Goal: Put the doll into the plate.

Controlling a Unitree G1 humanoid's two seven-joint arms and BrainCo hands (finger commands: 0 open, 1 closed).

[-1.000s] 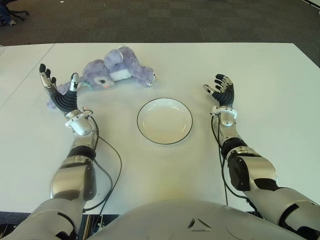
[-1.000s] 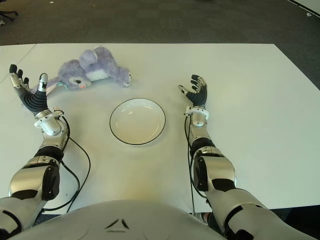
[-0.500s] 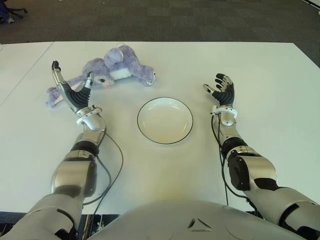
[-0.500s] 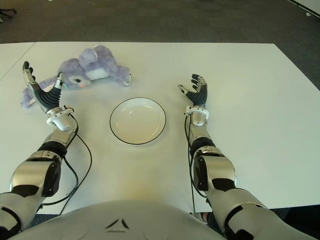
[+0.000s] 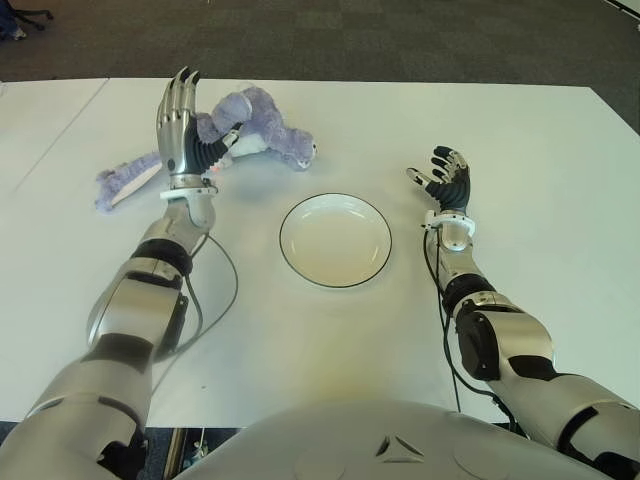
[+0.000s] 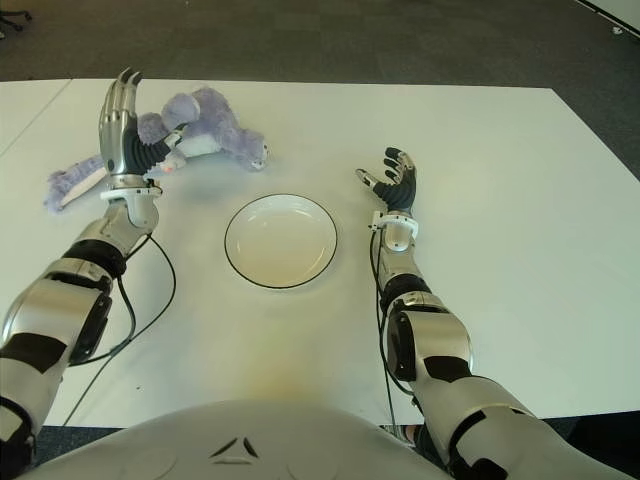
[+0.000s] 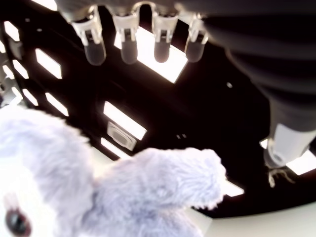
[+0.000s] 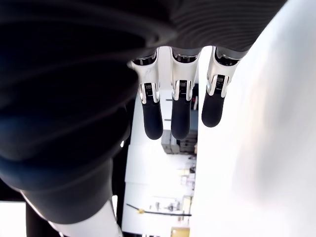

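A purple plush doll [image 5: 262, 133] lies on its side on the white table [image 5: 300, 340], at the far left behind the plate. One long limb [image 5: 124, 181] trails out to its left. The white plate [image 5: 335, 240] with a dark rim stands empty at the table's middle. My left hand [image 5: 200, 115] stands upright against the doll's head, fingers straight and spread, thumb clear of the fur. In the left wrist view the fingers [image 7: 128, 44] are extended, with the doll's fur [image 7: 148, 197] close under the palm. My right hand [image 5: 443, 178] shows to the right of the plate, fingers [image 8: 180, 108] relaxed and holding nothing.
The table's far edge [image 5: 400, 84] runs just behind the doll, with dark carpet [image 5: 400, 40] beyond it. A seam to a second white table [image 5: 40, 120] shows at the far left. A black cable [image 5: 222, 290] runs along my left forearm.
My left hand has swung up and to the right, from beside the doll's trailing limb to against its head, and turned upright. The doll, plate and right hand have stayed put.
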